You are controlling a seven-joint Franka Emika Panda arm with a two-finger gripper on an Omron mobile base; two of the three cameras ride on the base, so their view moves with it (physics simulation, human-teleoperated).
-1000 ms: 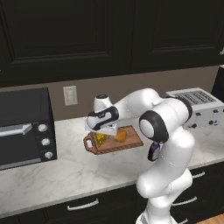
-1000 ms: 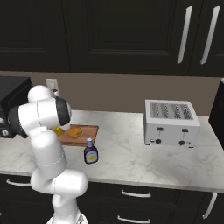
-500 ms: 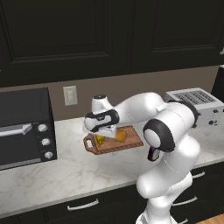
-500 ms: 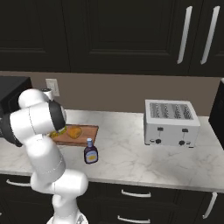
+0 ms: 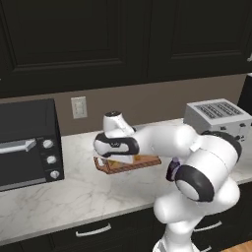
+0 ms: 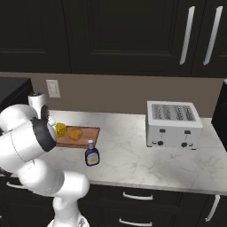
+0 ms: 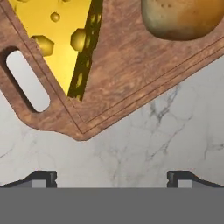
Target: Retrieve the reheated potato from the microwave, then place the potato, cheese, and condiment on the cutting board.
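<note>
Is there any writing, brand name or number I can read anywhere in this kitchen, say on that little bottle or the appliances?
No text can be read in these pictures.
Condiment bottle: it has a light label, too small and blurred to read.
Toaster oven: three plain knobs, no visible markings.
Toaster: front knobs and buttons, no legible lettering.
Cutting board, cheese and potato: no writing.

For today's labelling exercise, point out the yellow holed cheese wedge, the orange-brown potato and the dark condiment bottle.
Yellow holed cheese wedge [image 7: 57,39]: hand view, top face.
Roundish orange-brown potato [image 7: 181,17]: hand view, skin.
Dark condiment bottle with pale cap [image 6: 91,156]: right base view, label.
</note>
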